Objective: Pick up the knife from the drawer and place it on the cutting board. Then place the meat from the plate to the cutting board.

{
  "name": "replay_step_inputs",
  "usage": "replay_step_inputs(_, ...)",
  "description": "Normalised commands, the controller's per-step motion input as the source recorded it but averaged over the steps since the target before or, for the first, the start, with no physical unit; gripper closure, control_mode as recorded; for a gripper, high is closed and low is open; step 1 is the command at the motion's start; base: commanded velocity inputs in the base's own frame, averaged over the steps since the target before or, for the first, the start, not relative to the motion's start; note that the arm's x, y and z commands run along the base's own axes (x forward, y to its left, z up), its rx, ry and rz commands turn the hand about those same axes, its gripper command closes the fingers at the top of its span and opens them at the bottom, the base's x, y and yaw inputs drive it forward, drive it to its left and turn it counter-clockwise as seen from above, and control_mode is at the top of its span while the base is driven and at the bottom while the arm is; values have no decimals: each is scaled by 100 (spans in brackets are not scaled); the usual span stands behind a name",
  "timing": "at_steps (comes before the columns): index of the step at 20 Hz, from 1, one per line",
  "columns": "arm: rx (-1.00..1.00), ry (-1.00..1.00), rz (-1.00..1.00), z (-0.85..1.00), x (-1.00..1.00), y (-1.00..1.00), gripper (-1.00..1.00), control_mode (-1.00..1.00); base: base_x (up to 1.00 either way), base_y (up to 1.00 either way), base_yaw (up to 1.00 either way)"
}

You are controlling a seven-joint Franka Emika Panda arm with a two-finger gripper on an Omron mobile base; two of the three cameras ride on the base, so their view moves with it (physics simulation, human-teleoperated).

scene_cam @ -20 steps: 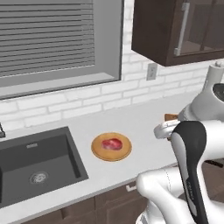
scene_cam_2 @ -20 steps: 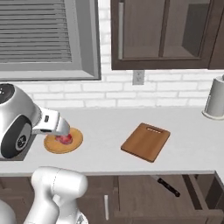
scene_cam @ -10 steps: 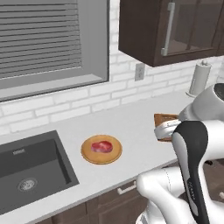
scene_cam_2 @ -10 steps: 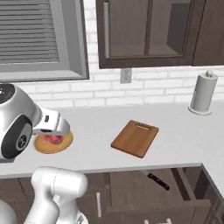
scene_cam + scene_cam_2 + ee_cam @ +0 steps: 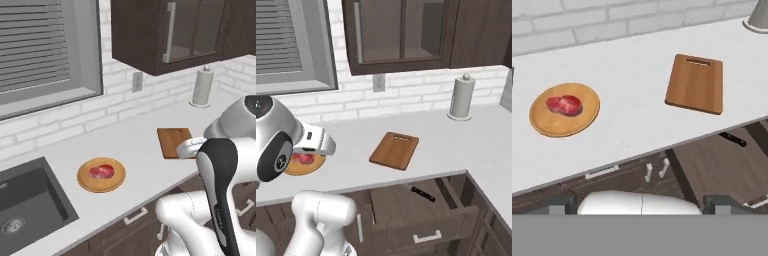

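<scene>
Black-handled knife (image 5: 422,193) in the open drawer (blade mostly hidden), bare brown cutting board (image 5: 395,150) flat on counter, red meat (image 5: 564,105) on round tan plate (image 5: 547,125)

Even, soft rendered light keeps the white countertop (image 5: 431,145) bright without glare, the dark brown wall cabinets (image 5: 406,32) and open drawer (image 5: 416,205) stay dim, shadows are faint and short, and all views look slightly soft and low-resolution.

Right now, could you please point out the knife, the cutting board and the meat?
knife (image 5: 422,193): right base view, black handle.
cutting board (image 5: 694,84): hand view, bare centre.
meat (image 5: 563,105): hand view, its middle.
</scene>
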Motion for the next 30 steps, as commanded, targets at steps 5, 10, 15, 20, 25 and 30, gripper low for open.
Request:
replay_step_inputs(5, 0, 0, 0, 0, 0, 0, -100, 100, 0, 0, -47)
replay_step_inputs(10, 0, 0, 0, 0, 0, 0, -100, 100, 0, 3, -51)
replay_step_inputs(15, 1, 8, -19, 0, 6, -6, -100, -100, 0, 2, -21)
replay_step_inputs(20, 2, 37, -10, -17, 9, -89, -100, -100, 0, 0, 0)
replay_step_inputs(25, 12, 46, -8, -34, 22, -97, -100, -100, 0, 0, 0)
replay_step_inputs(30, 4, 28, -22, -69, 17, -74, -100, -100, 0, 0, 0)
